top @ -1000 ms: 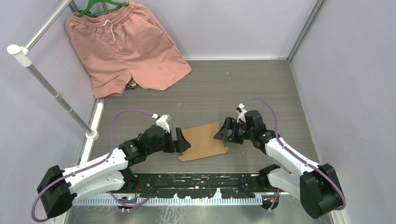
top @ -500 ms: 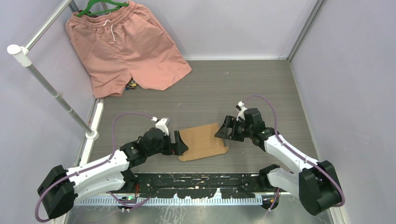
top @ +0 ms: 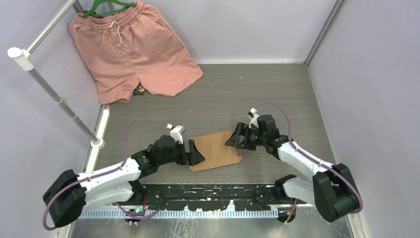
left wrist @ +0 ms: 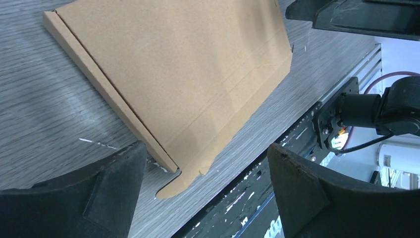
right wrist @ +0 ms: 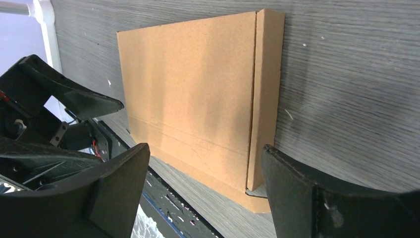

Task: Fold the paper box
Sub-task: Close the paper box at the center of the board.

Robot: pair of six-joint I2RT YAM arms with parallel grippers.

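- Shorts (top: 131,49), salmon-pink, hang from a green hanger (top: 106,6) in the far left corner. They are well apart from the work and appear to have no part in the task.
- Left tool (top: 194,154) sits low over the table (top: 223,94) at the left end of the paper box. Its two fingers are spread wide and hold nothing. In its wrist view the near corner of the cardboard lies between the fingers, so it seems lined up to take hold of that end.
- Paper box (top: 215,150) lies flat on the table near the front edge, between the two tools. It is plain brown cardboard, with a narrow strip doubled over along one edge, faint crease lines across its face and a small tab poking out at a near corner. It looks like the folding is barely under way.
- Right tool (top: 236,140) hovers at the far right corner of the cardboard, fingers also spread wide and empty. It faces the left tool, probably so that both ends can be gripped together.
- Counts: one pair of shorts, one hanger, one cardboard piece, two arms, two tools.
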